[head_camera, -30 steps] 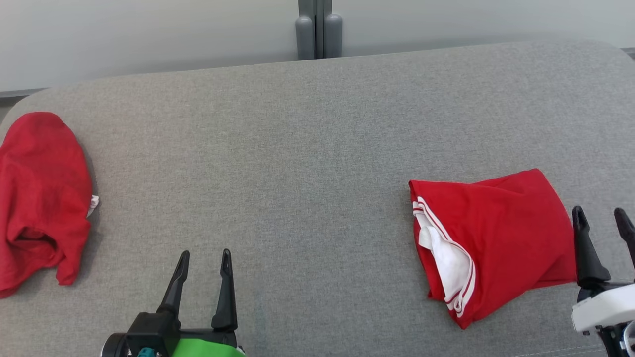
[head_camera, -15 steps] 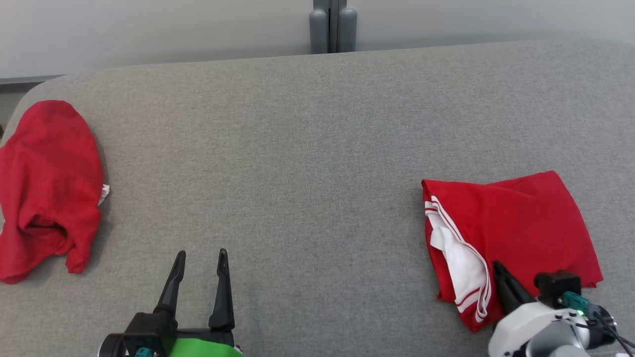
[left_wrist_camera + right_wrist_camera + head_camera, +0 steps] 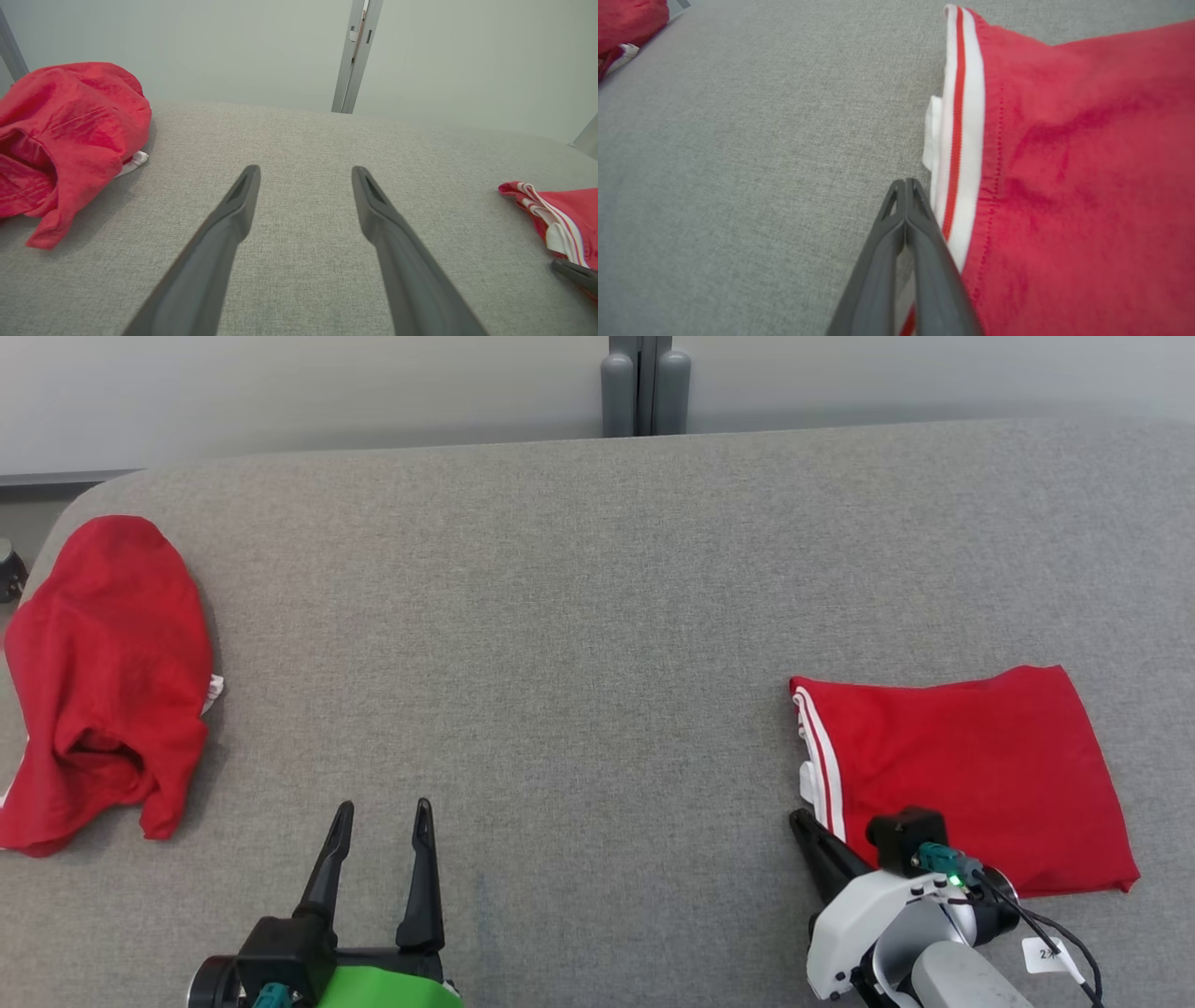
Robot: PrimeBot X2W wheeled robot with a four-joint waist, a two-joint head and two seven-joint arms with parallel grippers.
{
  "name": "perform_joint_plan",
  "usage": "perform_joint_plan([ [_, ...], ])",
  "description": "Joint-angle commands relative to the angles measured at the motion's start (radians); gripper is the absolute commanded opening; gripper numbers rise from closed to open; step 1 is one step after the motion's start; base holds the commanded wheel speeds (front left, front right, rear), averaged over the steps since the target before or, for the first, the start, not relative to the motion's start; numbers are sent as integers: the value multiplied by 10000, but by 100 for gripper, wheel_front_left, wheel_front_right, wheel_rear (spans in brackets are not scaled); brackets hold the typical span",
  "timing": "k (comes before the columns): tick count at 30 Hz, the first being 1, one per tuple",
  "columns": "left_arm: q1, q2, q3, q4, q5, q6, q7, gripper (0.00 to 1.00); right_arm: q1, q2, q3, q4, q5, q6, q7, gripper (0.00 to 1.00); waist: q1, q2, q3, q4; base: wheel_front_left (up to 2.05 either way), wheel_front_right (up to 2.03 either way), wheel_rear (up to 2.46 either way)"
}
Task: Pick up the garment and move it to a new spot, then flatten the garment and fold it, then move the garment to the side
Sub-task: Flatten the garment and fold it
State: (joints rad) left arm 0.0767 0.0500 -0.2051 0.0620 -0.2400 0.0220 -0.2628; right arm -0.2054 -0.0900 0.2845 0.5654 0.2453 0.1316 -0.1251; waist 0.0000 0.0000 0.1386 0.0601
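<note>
The folded red garment (image 3: 971, 765) lies on the desk (image 3: 560, 616), right side. Right wrist view: right gripper (image 3: 906, 183) fingers pressed together beside its striped hem (image 3: 957, 116). Head view: left gripper (image 3: 385, 805) fingers spread; cable tag (image 3: 1047, 953) begins with 2.

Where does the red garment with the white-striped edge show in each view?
Head view: striped garment at the lower right.
Left wrist view: striped garment at the right edge, cut off.
Right wrist view: striped garment across the right half.
Shared landmark: its white-striped edge, facing the crumpled red garment.
</note>
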Motion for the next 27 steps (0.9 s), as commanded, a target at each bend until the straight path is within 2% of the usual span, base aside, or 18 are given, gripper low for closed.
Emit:
perform_joint_plan([
  [1,-128,22,-22,-32,-43,7,-26,100,-66,-55,11,36,72,-16,-68,0,0,0,-47,28,0,0,0],
  [7,-34,22,-77,-159,-202,36,-26,100,393,-197,34,-854,247,-16,-465,0,0,0,-310,-96,0,0,0],
  [12,229,23,52,-154,-70,14,-26,100,1163,-582,-760,-2469,224,-16,-969,0,0,0,-691,-329,0,0,0],
  [13,261,21,84,-124,-39,-21,-26,100,1318,-649,-1009,-2796,200,-16,-1058,29,0,0,-773,-367,0,0,0],
  [14,334,23,123,-80,22,-57,-27,100,1538,-731,-1330,-3203,127,-16,-1149,78,0,0,-865,-408,0,0,0],
  [15,401,23,167,-25,83,-103,-27,100,1762,-808,-1611,-3612,59,-16,-1215,100,0,0,-964,-448,0,0,0],
  [23,885,24,580,395,394,-379,-26,100,3237,-1167,-3434,-5226,-330,-13,-1398,100,0,0,-1609,-450,0,0,0],
  [27,1132,24,870,364,404,-383,-24,100,3829,-1206,-3860,-5242,-414,-13,-1402,100,0,0,-1745,-375,0,0,0],
])
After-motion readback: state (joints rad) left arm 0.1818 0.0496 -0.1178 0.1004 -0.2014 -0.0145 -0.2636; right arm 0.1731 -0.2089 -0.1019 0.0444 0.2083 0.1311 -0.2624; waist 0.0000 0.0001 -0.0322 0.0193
